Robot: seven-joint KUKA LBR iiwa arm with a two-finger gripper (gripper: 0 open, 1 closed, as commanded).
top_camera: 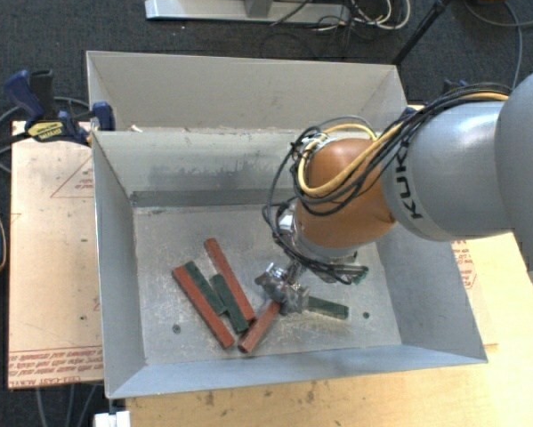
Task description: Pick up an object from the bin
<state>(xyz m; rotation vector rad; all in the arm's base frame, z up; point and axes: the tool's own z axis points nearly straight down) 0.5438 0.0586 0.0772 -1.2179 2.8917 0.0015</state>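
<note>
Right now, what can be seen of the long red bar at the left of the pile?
The red bar is a long, flat, brick-red strip with squared ends, matte, perhaps plastic or painted wood. It lies flat on the bin floor, slanting from upper left to lower right, leftmost of the pile. A green bar lies along its right side, seemingly touching it. The gripper is off to its right, clear of it.
</note>
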